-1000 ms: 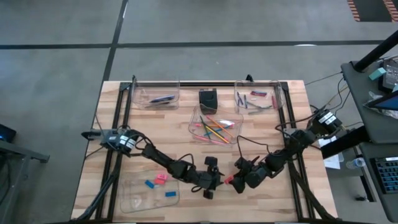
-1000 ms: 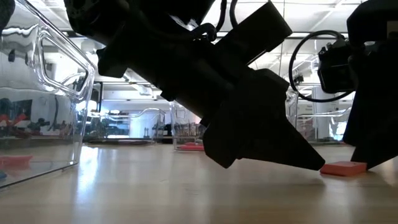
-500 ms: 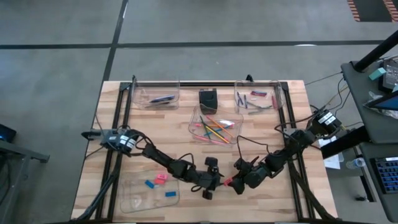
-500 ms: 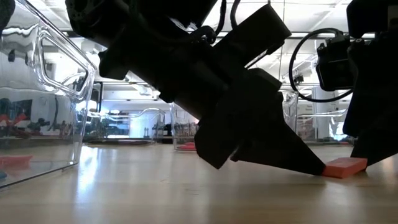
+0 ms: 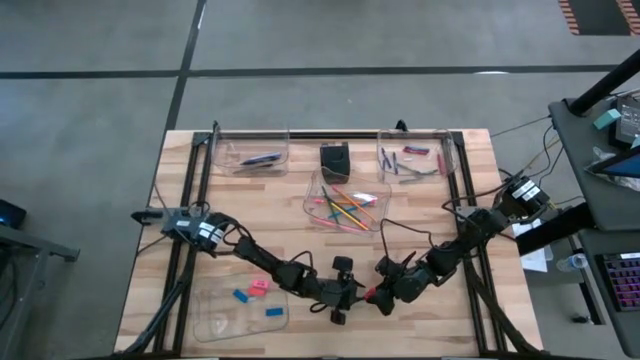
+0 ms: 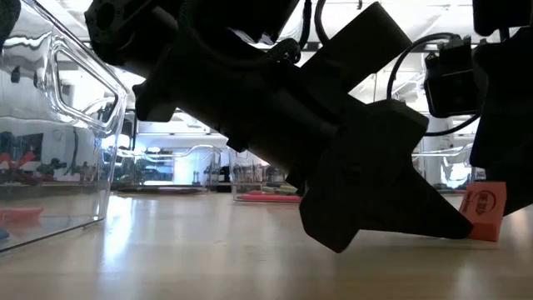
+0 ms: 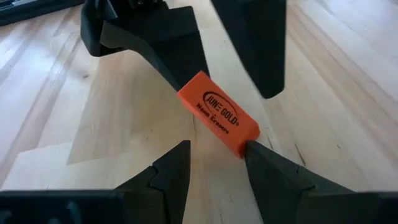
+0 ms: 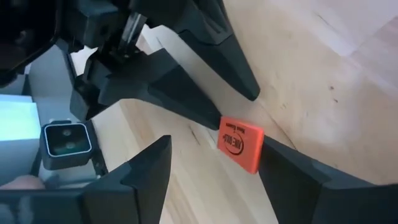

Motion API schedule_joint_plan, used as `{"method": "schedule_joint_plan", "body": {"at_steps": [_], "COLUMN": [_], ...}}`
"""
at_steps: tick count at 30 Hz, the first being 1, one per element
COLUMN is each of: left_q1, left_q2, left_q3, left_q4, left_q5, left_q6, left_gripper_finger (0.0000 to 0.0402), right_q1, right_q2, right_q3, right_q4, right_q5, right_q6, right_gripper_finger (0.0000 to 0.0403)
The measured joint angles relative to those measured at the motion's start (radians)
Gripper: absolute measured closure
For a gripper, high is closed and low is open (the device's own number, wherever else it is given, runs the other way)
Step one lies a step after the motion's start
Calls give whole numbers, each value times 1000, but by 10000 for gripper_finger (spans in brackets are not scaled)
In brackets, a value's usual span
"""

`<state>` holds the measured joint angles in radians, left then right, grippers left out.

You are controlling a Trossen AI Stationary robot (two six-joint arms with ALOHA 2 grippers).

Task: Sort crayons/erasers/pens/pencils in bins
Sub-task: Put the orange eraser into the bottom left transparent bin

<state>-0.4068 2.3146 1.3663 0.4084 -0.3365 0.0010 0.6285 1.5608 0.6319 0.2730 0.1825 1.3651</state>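
Two grippers of mine meet at one orange eraser [image 7: 218,122] near the front middle of the table [image 5: 430,205]. A second ago it lay flat on the wood; now it stands tipped up on an edge, pinned between one finger of my left gripper [image 7: 214,169] and one finger of my right gripper [image 8: 214,168]. Both pairs of fingers stand apart, and neither pair is clamped around the eraser; each touches it with a single tip. My left arm has also slid a little toward the right one. With the eraser up on edge, I judge it easier to pinch, after which it belongs in the front-left bin [image 5: 209,320] with the blue and pink erasers.
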Motion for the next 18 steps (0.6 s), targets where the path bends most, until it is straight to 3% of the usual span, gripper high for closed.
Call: {"method": "schedule_joint_plan", "body": {"at_steps": [6,16,18], "left_q1": [0,0,2], "left_q2": [0,-1,-8], "left_q3": [-2,-3,-3], "left_q4": [16,18,11], "left_q5": [-8,-3,8], "left_q6": [1,1,-24], "left_gripper_finger": [261,261,261], "right_q1": [0,0,0], "right_q2": [-1,-1,-1], "right_q3": [1,1,1], "right_q4": [0,-7,-8], "right_q5": [0,9,21], "right_q6": [-34,-105,-128], "right_gripper_finger": [212,372,384]}}
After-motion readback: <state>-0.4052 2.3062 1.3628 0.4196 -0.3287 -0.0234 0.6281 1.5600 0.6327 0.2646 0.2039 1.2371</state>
